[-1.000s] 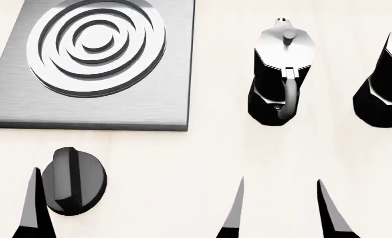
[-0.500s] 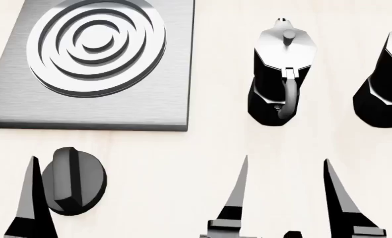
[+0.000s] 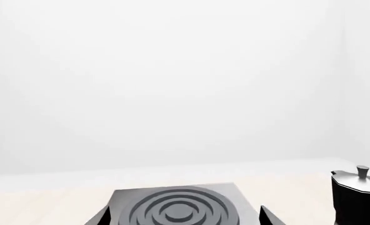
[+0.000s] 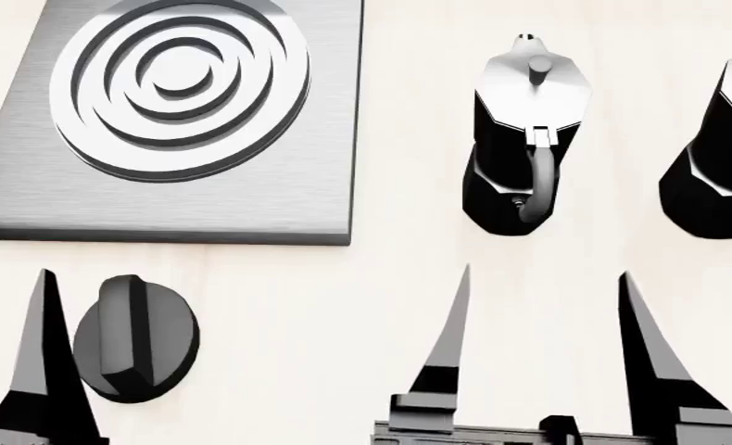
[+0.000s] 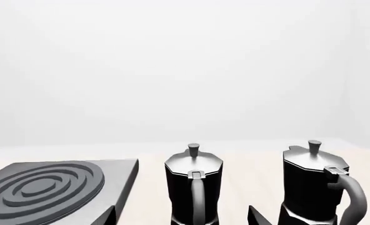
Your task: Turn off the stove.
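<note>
The stove [image 4: 44,199] is a square brushed-grey slab with a ringed burner [image 4: 181,79] at the head view's upper left. Its round black ridged knob [image 4: 135,338] sits on the table in front of the slab. Only one left finger [image 4: 43,362] shows in the head view, standing just left of the knob and apart from it. In the left wrist view my left gripper [image 3: 183,218] is open, with the burner [image 3: 177,210] ahead between its tips. My right gripper [image 4: 546,343] is open and empty, right of the knob. The knob is out of both wrist views.
Two black-and-silver moka pots stand at the back right, one [image 4: 527,139] straight beyond my right gripper, the other [image 4: 718,148] cut by the frame edge. Both [image 5: 194,187] [image 5: 316,185] show in the right wrist view. The table [image 4: 341,315] is pale wood.
Both grippers have slid forward into the head view, the right one further. The left finger now stands beside the knob. Stove, knob and pots have not moved.
</note>
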### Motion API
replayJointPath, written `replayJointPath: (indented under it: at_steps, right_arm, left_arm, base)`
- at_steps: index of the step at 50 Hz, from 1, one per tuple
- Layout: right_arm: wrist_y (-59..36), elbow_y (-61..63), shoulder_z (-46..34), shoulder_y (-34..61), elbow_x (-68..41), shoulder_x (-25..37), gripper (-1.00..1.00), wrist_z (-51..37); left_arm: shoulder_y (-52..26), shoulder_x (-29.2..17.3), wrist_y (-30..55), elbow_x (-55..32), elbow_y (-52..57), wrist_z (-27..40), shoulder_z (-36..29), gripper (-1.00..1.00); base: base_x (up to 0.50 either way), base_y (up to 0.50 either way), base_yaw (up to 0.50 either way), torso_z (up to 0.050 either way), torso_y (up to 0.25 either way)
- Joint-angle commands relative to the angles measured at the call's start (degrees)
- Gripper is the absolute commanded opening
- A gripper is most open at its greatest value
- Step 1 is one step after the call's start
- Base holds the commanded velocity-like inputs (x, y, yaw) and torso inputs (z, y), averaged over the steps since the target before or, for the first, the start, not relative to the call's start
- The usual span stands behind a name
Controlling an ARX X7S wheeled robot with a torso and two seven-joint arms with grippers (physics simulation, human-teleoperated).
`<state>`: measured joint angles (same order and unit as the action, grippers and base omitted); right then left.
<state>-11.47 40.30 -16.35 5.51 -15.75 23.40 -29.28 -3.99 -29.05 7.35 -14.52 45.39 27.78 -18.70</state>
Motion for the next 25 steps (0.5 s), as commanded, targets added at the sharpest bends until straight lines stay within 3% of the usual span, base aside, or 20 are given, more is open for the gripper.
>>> replayJointPath:
  at_steps: [1,25]
  right_arm:
    - [-1.2,1.7,0.4,1.1,-0.6,0.4,1.00,-0.4]
    - [-4.6,5.7,0.8,4.2,-2.3,0.9,1.00,-1.5]
  left_arm:
    - [-1.1,-0.2,1.4,-0.7,1.8,0.4,0.2,1.00]
    - [-3.8,-0.7,4.4,-2.3,5.5,1.0,0.6,1.00]
  base:
    - [0.00,0.00,0.00,0.000,0.000]
    - [0.00,0.00,0.00,0.000,0.000]
